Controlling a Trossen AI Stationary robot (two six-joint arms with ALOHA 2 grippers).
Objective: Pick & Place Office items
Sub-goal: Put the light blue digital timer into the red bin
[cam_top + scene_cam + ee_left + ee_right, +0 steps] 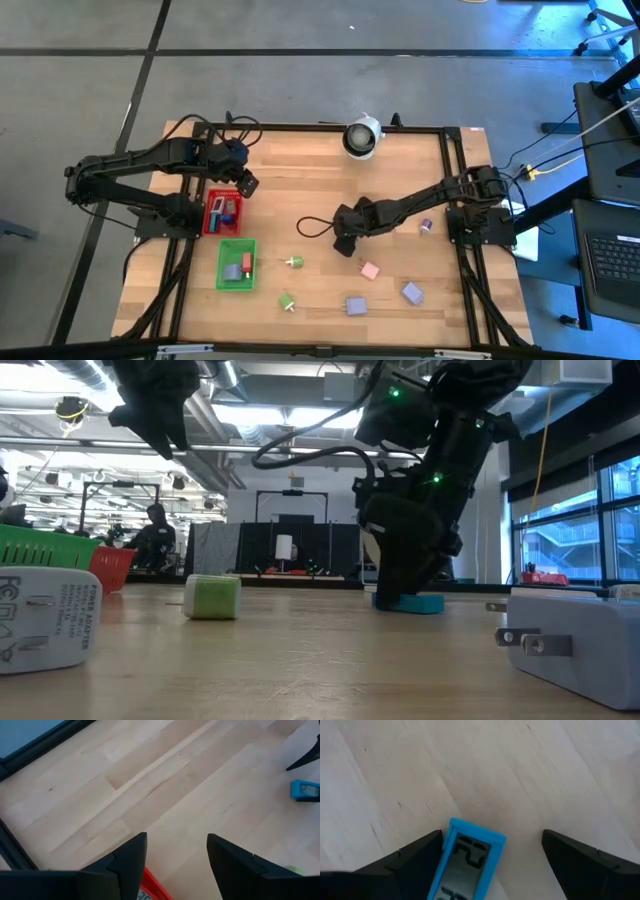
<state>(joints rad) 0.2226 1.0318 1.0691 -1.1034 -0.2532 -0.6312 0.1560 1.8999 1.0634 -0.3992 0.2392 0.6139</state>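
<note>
A flat blue rectangular item (470, 860) with a dark, glossy face lies on the pale wood-grain table (320, 190) near its middle. The right gripper (492, 865) straddles it, fingers spread wide, seemingly not yet touching. The left gripper (177, 865) hangs parted and empty over the red mesh tray (214, 218).

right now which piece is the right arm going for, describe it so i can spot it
Find the right gripper lowered mid-table. Between its open fingers lies a small blue block with a dark recessed face; the nearby loose pieces are pink, lavender or green.
</note>
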